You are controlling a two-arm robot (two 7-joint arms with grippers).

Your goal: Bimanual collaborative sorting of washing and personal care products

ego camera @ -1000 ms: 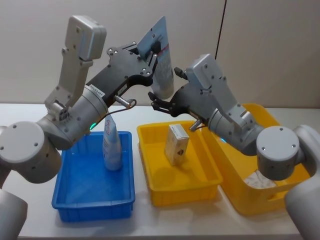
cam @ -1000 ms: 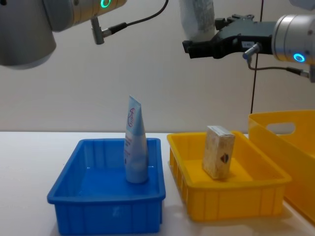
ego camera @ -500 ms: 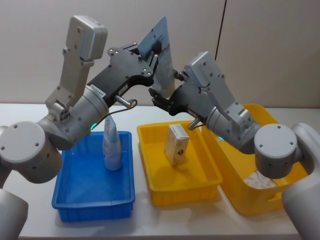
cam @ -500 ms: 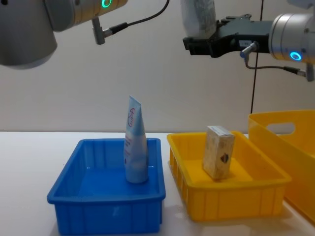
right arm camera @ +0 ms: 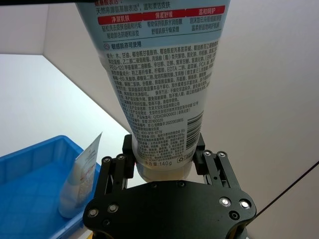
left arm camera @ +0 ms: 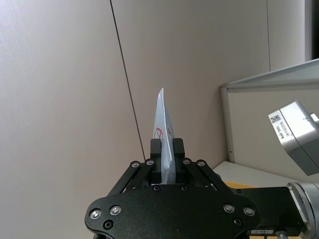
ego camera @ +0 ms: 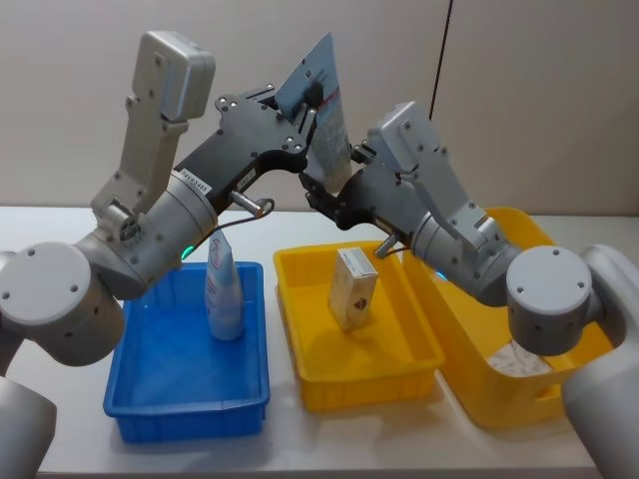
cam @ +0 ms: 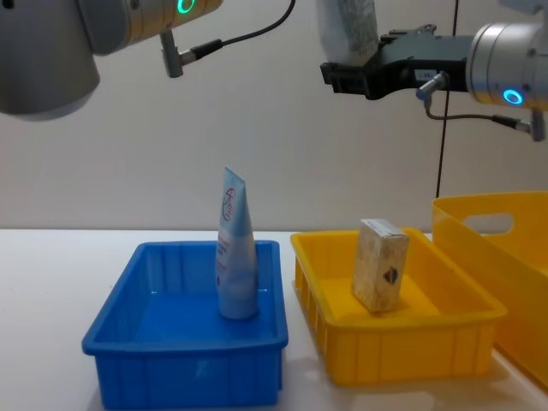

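Above yellow tray (ego camera: 369, 384): pinching tube (ego camera: 329, 130) by crimped end with left claw (left arm camera: 167, 149), presenting cap end to right claw (right arm camera: 165, 149) (closure: cannot tell) for hand-over before sorting.
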